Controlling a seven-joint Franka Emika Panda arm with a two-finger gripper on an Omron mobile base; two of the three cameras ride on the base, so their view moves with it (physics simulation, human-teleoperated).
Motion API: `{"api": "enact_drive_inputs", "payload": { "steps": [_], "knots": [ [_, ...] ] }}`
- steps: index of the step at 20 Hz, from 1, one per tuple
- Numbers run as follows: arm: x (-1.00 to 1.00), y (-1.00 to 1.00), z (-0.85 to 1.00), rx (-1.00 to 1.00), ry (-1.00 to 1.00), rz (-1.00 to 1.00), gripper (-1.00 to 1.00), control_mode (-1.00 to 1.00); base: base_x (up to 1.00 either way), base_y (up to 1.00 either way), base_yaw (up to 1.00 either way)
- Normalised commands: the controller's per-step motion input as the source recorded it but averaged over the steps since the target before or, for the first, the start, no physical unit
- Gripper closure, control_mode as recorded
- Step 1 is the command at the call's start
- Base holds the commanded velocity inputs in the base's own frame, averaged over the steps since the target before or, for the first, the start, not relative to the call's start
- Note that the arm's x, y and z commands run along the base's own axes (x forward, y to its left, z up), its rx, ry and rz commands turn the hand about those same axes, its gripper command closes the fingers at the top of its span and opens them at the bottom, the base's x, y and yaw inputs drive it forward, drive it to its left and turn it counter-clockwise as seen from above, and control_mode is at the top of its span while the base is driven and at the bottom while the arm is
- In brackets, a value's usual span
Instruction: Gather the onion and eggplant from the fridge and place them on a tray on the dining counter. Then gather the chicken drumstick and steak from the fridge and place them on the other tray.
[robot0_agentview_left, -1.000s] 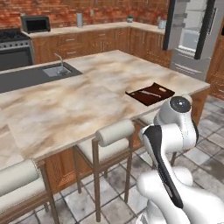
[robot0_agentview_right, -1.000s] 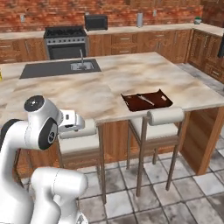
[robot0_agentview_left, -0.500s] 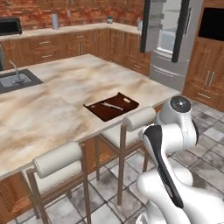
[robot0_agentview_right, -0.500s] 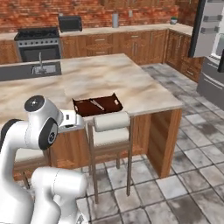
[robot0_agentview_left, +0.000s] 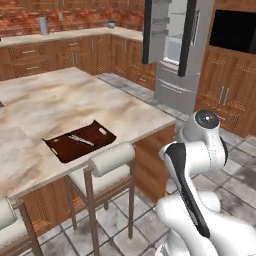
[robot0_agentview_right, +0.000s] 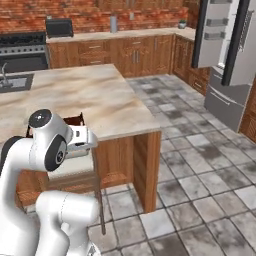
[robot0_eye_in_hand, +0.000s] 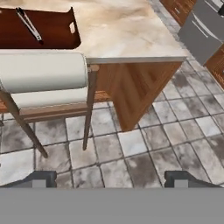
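cream-cushioned bar stool (robot0_agentview_left: 107, 167) with thin wooden legs, pushed up against the island's near edge; padded roll back (robot0_eye_in_hand: 43, 72) level with the stone top. grey and tan floor tiles (robot0_agentview_right: 200, 165) stretching across the room. wooden wall cabinets (robot0_agentview_left: 75, 57) under a red brick wall (robot0_agentview_right: 90, 10). black stove (robot0_agentview_right: 22, 50) at far left, small black microwave (robot0_agentview_right: 59, 27) on the wall counter. dark wall oven (robot0_agentview_left: 234, 32) set in wood beside pale grey doors.
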Motion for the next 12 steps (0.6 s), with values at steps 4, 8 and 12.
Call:
{"api": "enact_drive_inputs", "payload": {
  "steps": [4, 8, 12],
  "knots": [
    [0.0, 0.0, 0.0, 0.0, 0.0, 0.0, -1.0, 1.0, 0.61, -1.0, 0.0],
    [0.0, 0.0, 0.0, 0.0, 0.0, 0.0, -1.0, 1.0, 0.73, -1.0, 0.01],
    [0.0, 0.0, 0.0, 0.0, 0.0, 0.0, -1.0, 1.0, 0.91, -1.0, 0.01]
  ]
}}
